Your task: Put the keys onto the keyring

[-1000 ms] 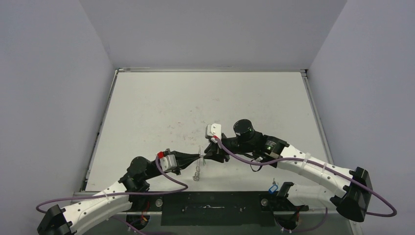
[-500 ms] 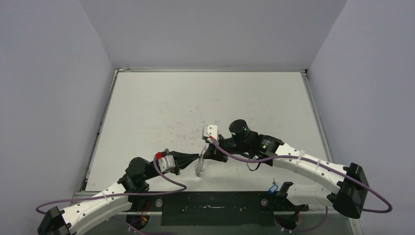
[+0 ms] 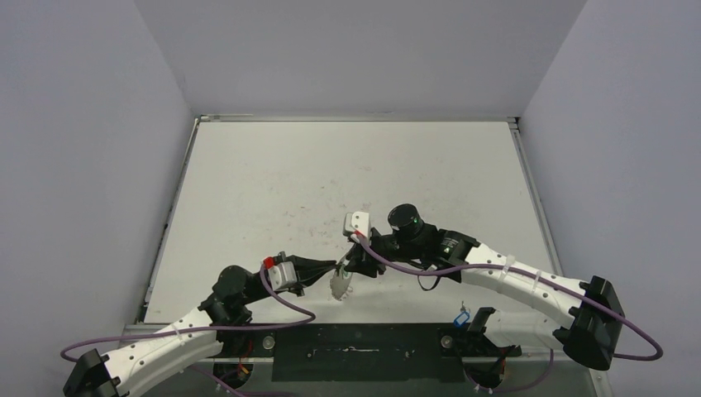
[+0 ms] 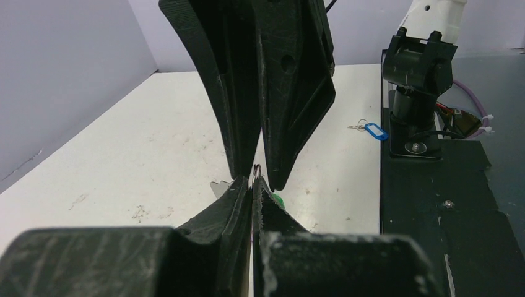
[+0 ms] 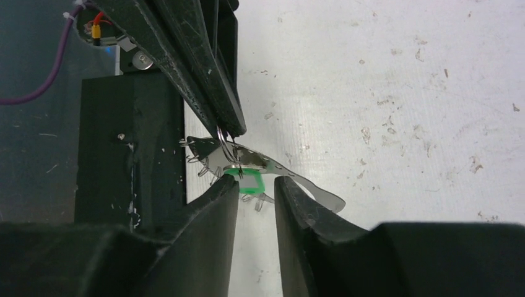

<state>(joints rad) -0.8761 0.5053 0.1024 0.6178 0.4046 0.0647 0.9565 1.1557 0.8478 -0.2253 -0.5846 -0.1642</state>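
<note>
Pinching the keyring [image 5: 272, 166] by its thin wire, the left hand [image 5: 233, 131] is pressed tight, low centre of the overhead view. The right hand [image 5: 257, 184] faces it, fingers slightly parted, green key [image 5: 247, 179] right at their tips; whether they touch it, can't tell. Danger here: a slight misalignment and the key skates off the wire, dropping to the bench [image 5: 402, 93]. Push too hard and the ring could twist out of the pinch. Blue key [image 4: 374, 130] lies by the right arm's base.

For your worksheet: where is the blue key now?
Top view: the blue key lies at the near right edge, beside the right arm's base.
</note>
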